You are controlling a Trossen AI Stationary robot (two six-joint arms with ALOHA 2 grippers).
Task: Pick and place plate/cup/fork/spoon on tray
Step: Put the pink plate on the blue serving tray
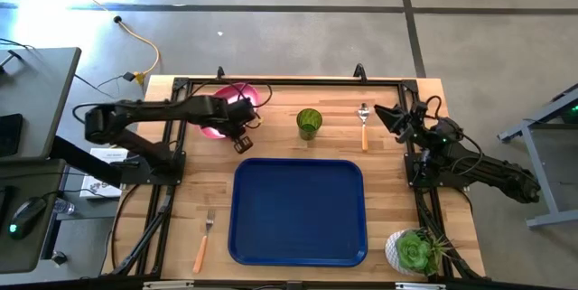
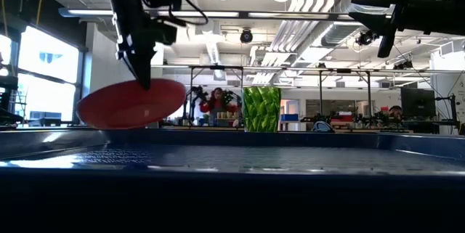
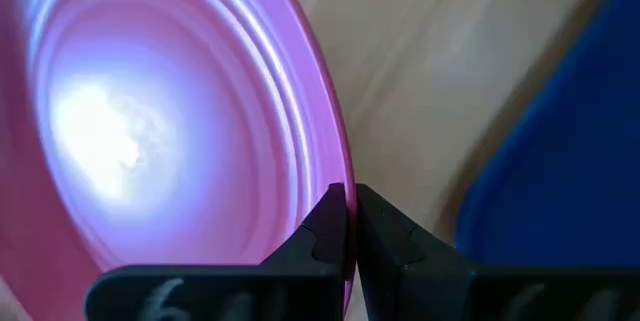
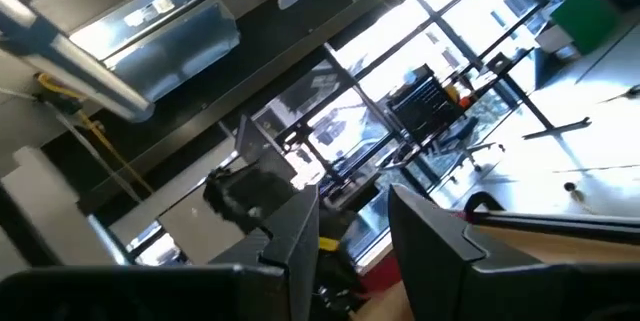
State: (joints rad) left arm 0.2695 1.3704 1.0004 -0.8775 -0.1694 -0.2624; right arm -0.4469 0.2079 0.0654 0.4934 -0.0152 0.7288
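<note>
**Pink plate lifted by its rim near the table's far edge**

The left gripper (image 3: 348,226) has its two dark fingers pinched tight on the rim of the plate (image 3: 150,131), the thin edge caught between their tips. The plate is round and shallow, pink-red and glossy, with faint rings stepping down to a bright, light-struck middle. From table height it hangs tilted below the left gripper (image 2: 144,80), clear of the surface, the plate (image 2: 131,104) showing as a red disc with its gripped edge higher. From overhead the left gripper (image 1: 242,138) sits near the far edge of the table (image 1: 397,191), toward its far left corner, with the plate (image 1: 237,100) partly hidden under the arm.

Just beside that spot lies the tray (image 1: 300,210), a dark blue rectangle with rounded corners and a raised rim, reaching from the middle of the table toward its near edge. The cup (image 1: 309,124), a small green see-through tumbler with a faceted look, stands upright between the tray's far rim and the table's far edge. The spoon (image 1: 364,126), orange-handled with a silver bowl, lies to the cup's right. The fork (image 1: 203,241), orange-handled with silver tines, lies near the table's near left corner, beside the tray.

The right gripper (image 1: 381,111) waits raised at the far right, its fingers (image 4: 300,223) standing apart and holding nothing. A white pot with a green plant (image 1: 414,252) sits at the near right corner.
</note>
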